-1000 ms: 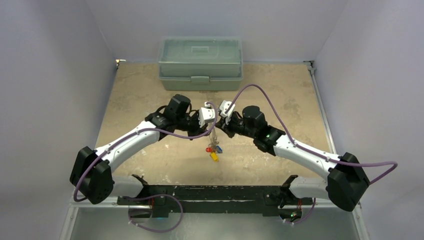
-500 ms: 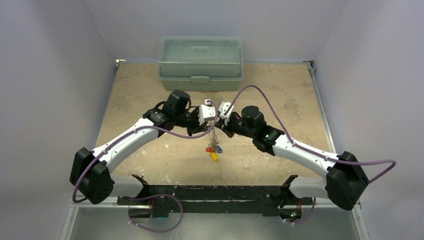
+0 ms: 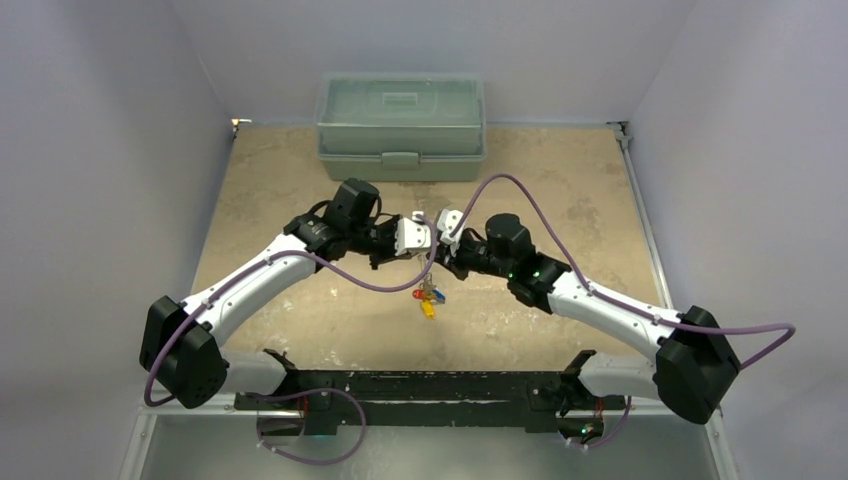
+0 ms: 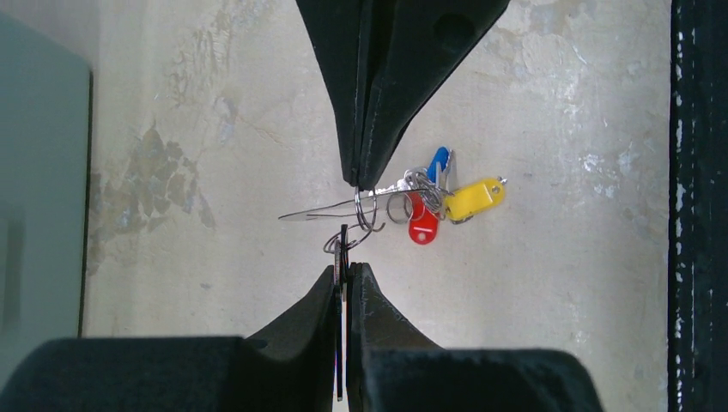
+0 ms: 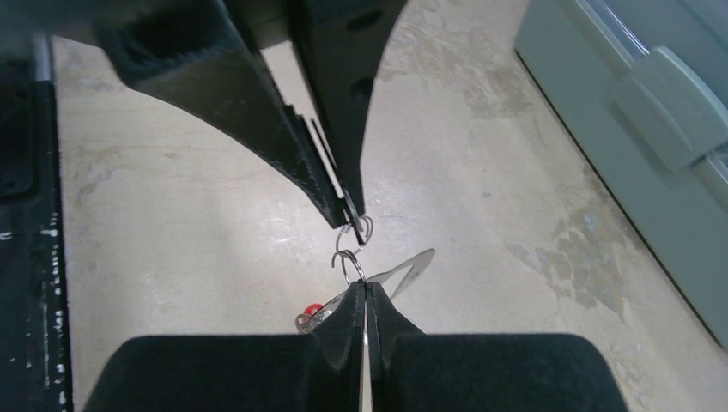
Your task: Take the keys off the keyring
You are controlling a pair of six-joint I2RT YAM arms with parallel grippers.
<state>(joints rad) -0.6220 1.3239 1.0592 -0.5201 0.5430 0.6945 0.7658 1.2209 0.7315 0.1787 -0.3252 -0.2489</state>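
Observation:
The keys [image 3: 428, 297] hang in the air between my two grippers, above the table's middle. In the left wrist view, red [image 4: 421, 225], yellow [image 4: 472, 199] and blue [image 4: 439, 161] tags dangle from small wire rings. My left gripper [image 4: 345, 268] is shut on a dark flat piece [image 4: 343, 249] of the cluster. My right gripper [image 5: 365, 287] is shut on a small wire ring [image 5: 348, 262], tip to tip with the left gripper [image 5: 350, 210]. A thin silvery pointed piece [image 4: 318, 212] sticks out sideways. I cannot make out the grey oval keyring for certain.
A pale green lidded toolbox [image 3: 401, 125] stands at the back of the table and shows in the right wrist view [image 5: 652, 129]. A black frame bar [image 3: 420, 385] runs along the near edge. Purple cables [image 3: 520, 190] arc over both arms.
The left gripper has moved a little higher, and the right has shifted slightly at the same height. The hanging cluster has shifted slightly with them. Both grips stay shut.

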